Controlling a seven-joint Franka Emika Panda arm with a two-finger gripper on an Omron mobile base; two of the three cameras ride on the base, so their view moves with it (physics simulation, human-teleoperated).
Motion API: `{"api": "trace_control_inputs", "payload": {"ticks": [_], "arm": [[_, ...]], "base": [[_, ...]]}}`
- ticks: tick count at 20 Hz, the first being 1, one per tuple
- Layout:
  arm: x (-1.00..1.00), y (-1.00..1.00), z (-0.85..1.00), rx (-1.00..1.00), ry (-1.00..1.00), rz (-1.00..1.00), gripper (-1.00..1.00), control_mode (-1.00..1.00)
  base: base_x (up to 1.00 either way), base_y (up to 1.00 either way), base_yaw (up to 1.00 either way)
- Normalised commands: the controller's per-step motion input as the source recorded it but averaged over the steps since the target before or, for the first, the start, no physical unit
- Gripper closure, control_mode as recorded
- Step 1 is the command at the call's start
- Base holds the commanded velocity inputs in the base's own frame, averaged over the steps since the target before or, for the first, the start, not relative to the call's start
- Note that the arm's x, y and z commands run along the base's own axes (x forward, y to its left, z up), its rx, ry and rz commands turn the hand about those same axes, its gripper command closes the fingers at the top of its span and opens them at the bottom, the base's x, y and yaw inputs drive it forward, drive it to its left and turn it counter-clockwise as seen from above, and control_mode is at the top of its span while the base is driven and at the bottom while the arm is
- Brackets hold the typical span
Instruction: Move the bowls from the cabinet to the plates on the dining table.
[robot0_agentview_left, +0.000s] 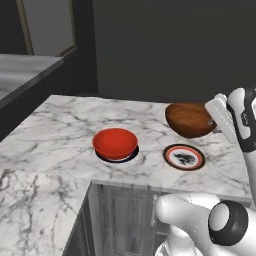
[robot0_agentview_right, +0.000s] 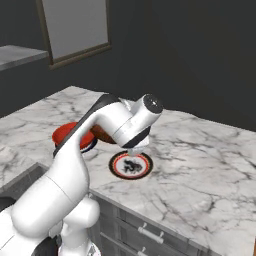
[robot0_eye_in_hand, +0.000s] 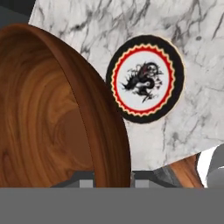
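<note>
two bowls are out on the dining table (robot0_agentview_left: 60, 125): the red bowl (robot0_agentview_left: 115, 143) sits on one plate (robot0_agentview_left: 131, 156), and the brown bowl (robot0_agentview_left: 190, 119), pinched at its rim by the gripper (robot0_agentview_left: 216, 123), hangs tilted above the dragon plate (robot0_agentview_left: 184, 157). the hand view adds that plate's red scalloped ring and bare face.

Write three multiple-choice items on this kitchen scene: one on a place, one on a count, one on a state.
1. Where is the red bowl?
A. on a plate on the dining table
B. inside a cabinet
C. on the floor

2. How many bowls are in view?
A. one
B. two
C. four

3. What state is the brown bowl in?
A. upside down on the table
B. resting on the decorated plate
C. held tilted in the hand, above the table

Key: 1 A, a dark plate edge shows beneath it; 2 B, one red, one brown; 3 C, the decorated plate lies bare below it.
</note>
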Motion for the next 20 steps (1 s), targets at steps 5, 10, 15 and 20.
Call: {"api": "trace_control_inputs", "payload": {"ticks": [5,10,15,20], "arm": [[0.17,-0.18,-0.25,-0.04,0.05,0.11,1.00,-1.00],[0.10,-0.20,-0.26,-0.06,0.05,0.11,1.00,-1.00],[0.11,-0.14,-0.32,-0.04,0.04,0.11,1.00,-1.00],[0.12,-0.14,-0.32,-0.01,0.04,0.10,1.00,-1.00]], "base": [[0.00,0.00,0.00],[0.00,0.00,0.00],[0.00,0.00,0.00],[0.00,0.00,0.00]]}}
